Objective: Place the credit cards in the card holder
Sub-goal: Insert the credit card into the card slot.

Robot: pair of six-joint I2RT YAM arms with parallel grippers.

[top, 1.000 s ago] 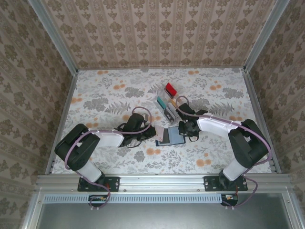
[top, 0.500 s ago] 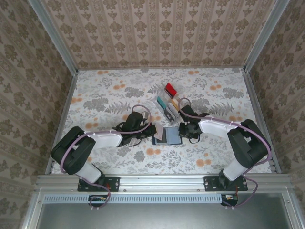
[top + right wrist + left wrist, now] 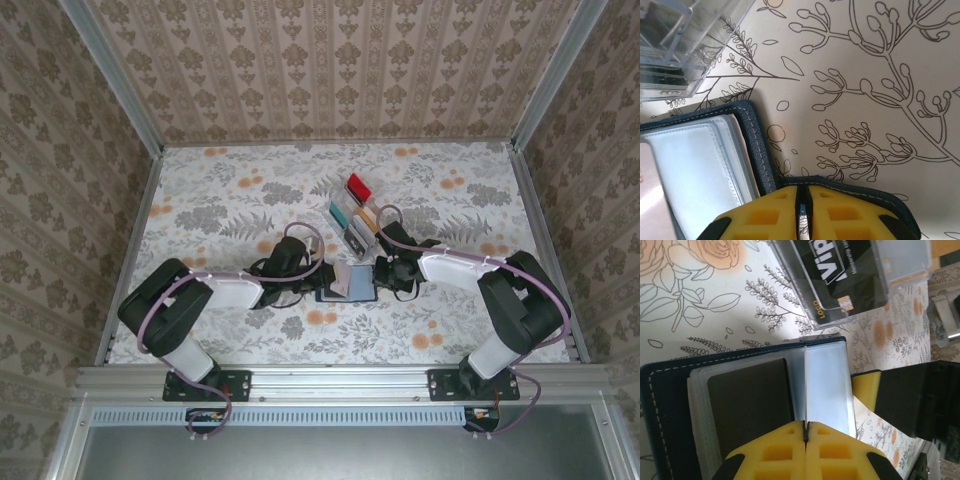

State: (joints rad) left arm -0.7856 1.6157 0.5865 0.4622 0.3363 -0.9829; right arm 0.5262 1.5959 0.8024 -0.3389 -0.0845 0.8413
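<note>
The navy card holder (image 3: 355,291) lies open on the table between my two grippers, its pale clear sleeves facing up. My left gripper (image 3: 322,280) is shut on one thin pale pink card (image 3: 825,385), which stands on edge between the yellow pads (image 3: 806,426). A dark card (image 3: 750,405) sits in the sleeve to the left of that card. My right gripper (image 3: 804,197) is shut on the holder's navy stitched edge (image 3: 757,145) at its right side (image 3: 381,275). Red (image 3: 358,187), teal (image 3: 338,213) and tan (image 3: 366,218) credit cards stand in the rack behind.
The clear slotted rack (image 3: 352,218) stands just behind the holder; its near end (image 3: 840,275) holds a black lettered card and lies close to both wrists. Floral tablecloth (image 3: 230,200) stretches left and right, bounded by metal rails and patterned walls.
My left gripper has moved slightly right at the holder and stayed closed on the pale pink card. The holder has slid slightly left with the right gripper.
</note>
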